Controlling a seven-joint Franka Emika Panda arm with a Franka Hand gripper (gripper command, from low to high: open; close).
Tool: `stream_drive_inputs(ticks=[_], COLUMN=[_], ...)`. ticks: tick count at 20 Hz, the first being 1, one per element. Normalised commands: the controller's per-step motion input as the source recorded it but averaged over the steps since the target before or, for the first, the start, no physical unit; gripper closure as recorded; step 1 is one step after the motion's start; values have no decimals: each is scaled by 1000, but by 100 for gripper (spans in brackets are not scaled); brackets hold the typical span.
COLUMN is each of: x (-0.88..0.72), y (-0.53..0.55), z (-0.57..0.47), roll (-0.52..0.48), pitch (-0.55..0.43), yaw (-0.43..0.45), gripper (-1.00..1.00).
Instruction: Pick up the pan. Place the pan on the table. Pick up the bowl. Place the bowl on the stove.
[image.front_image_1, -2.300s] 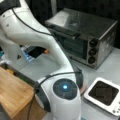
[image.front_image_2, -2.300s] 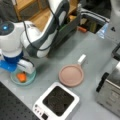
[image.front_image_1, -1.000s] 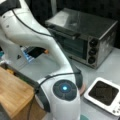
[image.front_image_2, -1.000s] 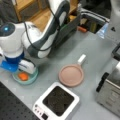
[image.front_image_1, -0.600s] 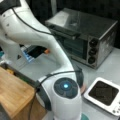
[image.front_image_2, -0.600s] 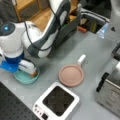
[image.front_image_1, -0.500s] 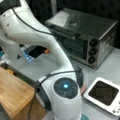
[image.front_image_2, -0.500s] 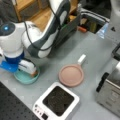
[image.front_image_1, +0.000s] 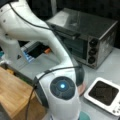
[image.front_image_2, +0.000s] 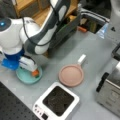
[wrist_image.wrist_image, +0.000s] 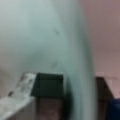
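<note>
Bowl: the teal bowl (image.front_image_2: 28, 75) sits on the table at a front view's lower left, directly under the arm's wrist. In the wrist view its pale teal wall (wrist_image.wrist_image: 45, 37) fills most of the picture, right up against the camera.
Gripper: the gripper (image.front_image_2: 33, 72) is down at the bowl, its white finger block reaching just over the far rim. It is not in sight in the view from behind the arm.
Jaws: one dark pad (wrist_image.wrist_image: 48, 83) shows in the wrist view, pressed close to the bowl's wall. Whether the jaws have closed on the rim, I cannot tell.
Pan: the pink pan (image.front_image_2: 71, 75) lies flat on the table, its white handle pointing up and to the right. It is off the stove, just above it, and well apart from the bowl. A sliver of its pink edge (image.front_image_1: 82, 88) peeks out beside the arm's joint.
Stove: the white burner (image.front_image_2: 56, 103) with its black top stands bare at the bottom of a front view, and shows again at lower right (image.front_image_1: 103, 93).
Table: the grey top (image.front_image_2: 82, 47) carries all three.
Oven: the toaster oven (image.front_image_1: 85, 37) stands behind the arm, with three black knobs down its front.
Block: the wooden block (image.front_image_1: 13, 92) lies at lower left beside the arm's base.
</note>
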Motion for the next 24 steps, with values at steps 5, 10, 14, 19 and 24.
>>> stream_drive_inputs(ticks=[5, 10, 14, 19, 24], x=[-67, -83, -88, -103, -144], y=[-24, 207, 448, 495, 358], z=[55, 151, 199, 126, -23], roll=[295, 245, 152, 42, -66], pitch=[31, 67, 51, 13, -37], yaw=[-158, -350, -390, -343, -267], gripper=[100, 100, 100, 100, 100])
